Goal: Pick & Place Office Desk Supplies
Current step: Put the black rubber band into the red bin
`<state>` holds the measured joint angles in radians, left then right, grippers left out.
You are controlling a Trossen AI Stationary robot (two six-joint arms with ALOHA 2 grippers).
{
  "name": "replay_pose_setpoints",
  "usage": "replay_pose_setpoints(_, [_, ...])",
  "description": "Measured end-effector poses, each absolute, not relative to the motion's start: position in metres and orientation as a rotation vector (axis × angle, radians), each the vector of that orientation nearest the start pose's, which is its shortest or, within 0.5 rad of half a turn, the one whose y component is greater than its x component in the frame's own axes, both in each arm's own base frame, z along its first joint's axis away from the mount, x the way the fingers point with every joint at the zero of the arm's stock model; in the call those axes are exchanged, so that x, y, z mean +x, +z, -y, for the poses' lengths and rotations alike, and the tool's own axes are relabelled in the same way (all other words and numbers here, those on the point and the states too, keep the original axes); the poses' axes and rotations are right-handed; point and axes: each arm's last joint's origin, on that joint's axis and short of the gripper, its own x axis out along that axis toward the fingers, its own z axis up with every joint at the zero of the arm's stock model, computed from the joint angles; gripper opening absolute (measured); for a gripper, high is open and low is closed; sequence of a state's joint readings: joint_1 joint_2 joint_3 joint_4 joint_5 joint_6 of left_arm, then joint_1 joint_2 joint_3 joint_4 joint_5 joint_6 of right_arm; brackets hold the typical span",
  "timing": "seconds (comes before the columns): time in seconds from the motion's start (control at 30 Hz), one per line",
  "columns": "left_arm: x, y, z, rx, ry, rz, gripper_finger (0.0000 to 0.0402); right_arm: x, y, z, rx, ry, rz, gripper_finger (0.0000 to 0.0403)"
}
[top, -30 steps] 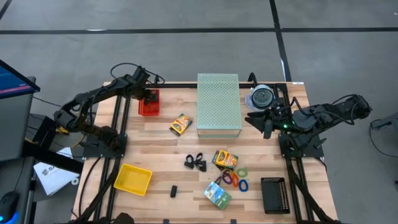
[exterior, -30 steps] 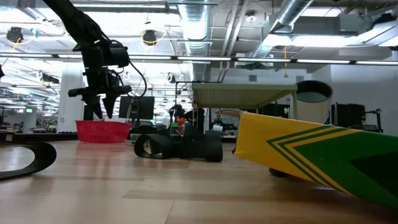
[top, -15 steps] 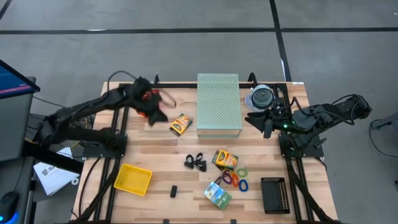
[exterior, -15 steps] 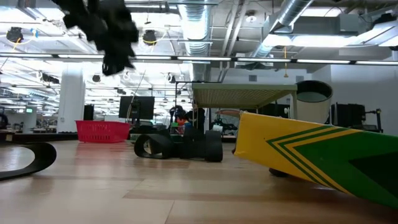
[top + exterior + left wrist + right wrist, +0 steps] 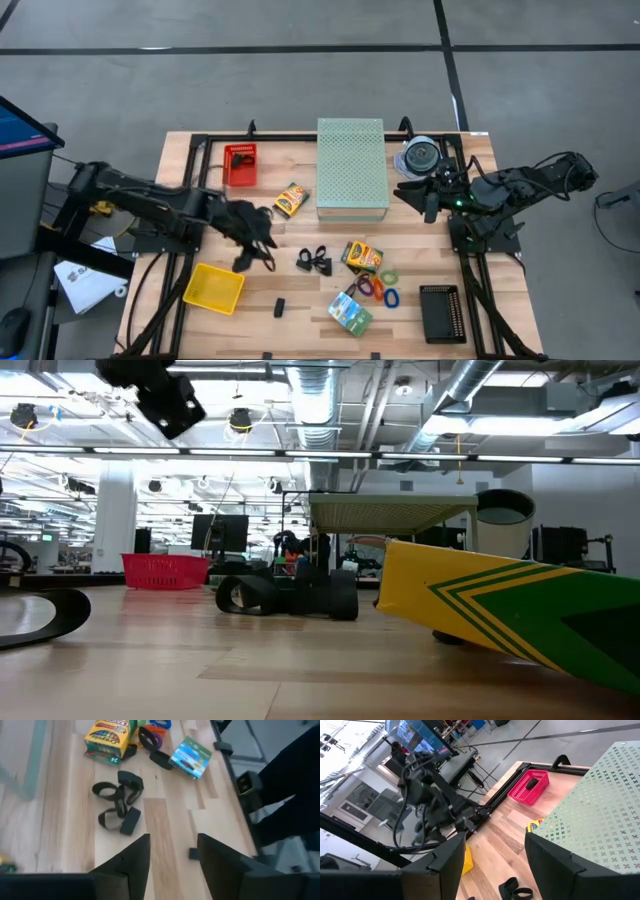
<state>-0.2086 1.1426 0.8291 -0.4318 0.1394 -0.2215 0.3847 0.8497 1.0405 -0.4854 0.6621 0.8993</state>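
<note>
left tool (image 5: pixel 255 243) empty, fingers apart, hovering just beside black looped straps (image 5: pixel 314 261). tip: centre over one strap, drop straight. right tool (image 5: pixel 428 197) apart, parked beside green perforated box (image 5: pixel 351 165).

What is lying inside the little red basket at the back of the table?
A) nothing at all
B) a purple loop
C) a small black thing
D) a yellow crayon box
C: in the right wrist view a small black thing sits inside the red basket, and the high view shows the same dark item in it.
</note>
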Motion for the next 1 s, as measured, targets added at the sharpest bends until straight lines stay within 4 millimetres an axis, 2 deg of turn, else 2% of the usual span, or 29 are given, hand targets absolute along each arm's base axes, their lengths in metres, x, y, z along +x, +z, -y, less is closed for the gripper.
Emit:
replay_pose_setpoints(0.1, [0.248, 0.239, 0.058, -0.206, -0.236, -0.827, 0.0171, 0.156, 0.381, -0.044, 0.741, -0.364, -0.116, 0.0202])
replay_pose_setpoints(0.23, [0.27, 0.205, 0.055, -0.244, -0.181, -0.938, 0.0168, 0.156, 0.381, -0.044, 0.745, -0.362, -0.118, 0.0202])
replay_pose_setpoints(0.43, [0.302, 0.173, 0.051, -0.32, -0.234, -0.893, 0.0159, 0.156, 0.38, -0.045, 0.754, -0.358, -0.125, 0.0202])
replay_pose_setpoints(0.57, [0.309, 0.159, 0.045, -0.44, -0.222, -0.933, 0.0159, 0.156, 0.38, -0.045, 0.767, -0.343, -0.133, 0.0202])
replay_pose_setpoints(1.0, [0.321, 0.14, 0.045, -0.514, -0.176, -0.914, 0.0159, 0.156, 0.377, -0.046, 0.772, -0.337, -0.169, 0.0202])
